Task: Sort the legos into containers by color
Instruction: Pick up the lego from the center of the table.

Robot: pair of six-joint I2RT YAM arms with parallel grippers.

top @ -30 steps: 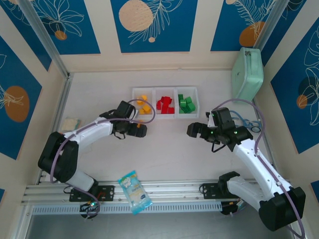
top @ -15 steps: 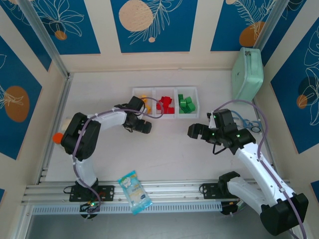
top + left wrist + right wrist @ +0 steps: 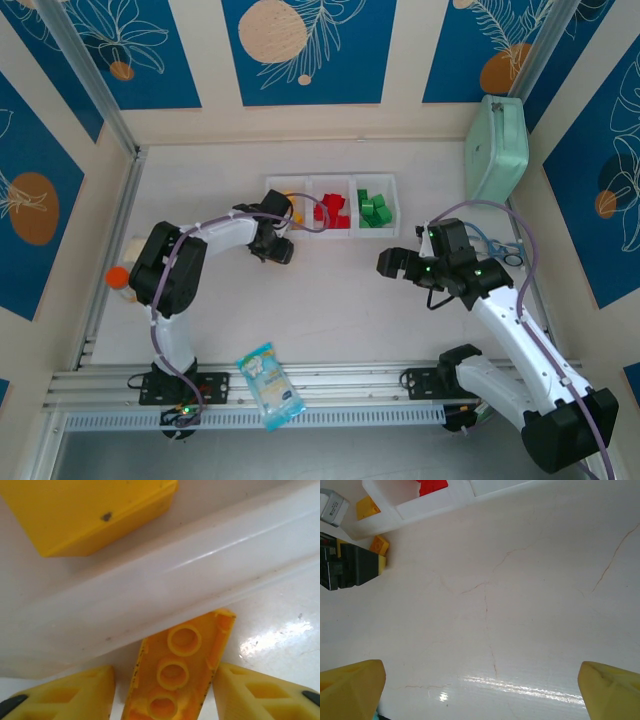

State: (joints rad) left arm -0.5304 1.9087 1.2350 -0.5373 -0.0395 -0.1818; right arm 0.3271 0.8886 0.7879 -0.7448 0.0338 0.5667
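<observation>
Rails and arm bases run along the bottom edge of the overhead view, where a flat blue-and-white printed packet (image 3: 268,385) lies across them. Above that spreads the off-white table (image 3: 330,310). At mid-left, beside the left arm's elbow, sits a small orange-capped bottle (image 3: 119,277).

Right of centre, the right gripper (image 3: 388,262) hangs over bare tabletop. Its wrist view shows the two yellow fingers far apart in the bottom corners, so the jaws are spread wide.

Left of centre, the left gripper (image 3: 278,248) sits low at the near left corner of the shallow white translucent plastic tray (image 3: 330,180). In its wrist view a small yellow-orange lego brick (image 3: 177,677) lies at bottom centre on the table, its hollow underside with round tubes facing the camera. Its top end is against the tray's outer wall. A yellow finger flanks it on each side. They merely straddle the brick and do not pinch it yet.

Beyond the wall, at upper left of that view, a yellow block (image 3: 95,510) rests inside the tray.

Overhead, the tray's three compartments hold yellow bricks (image 3: 291,208) on the left, red bricks (image 3: 331,209) in the middle and green bricks (image 3: 375,208) on the right.

Farthest, at upper right, a mint-green lidded case (image 3: 497,145) stands against the wall.
</observation>
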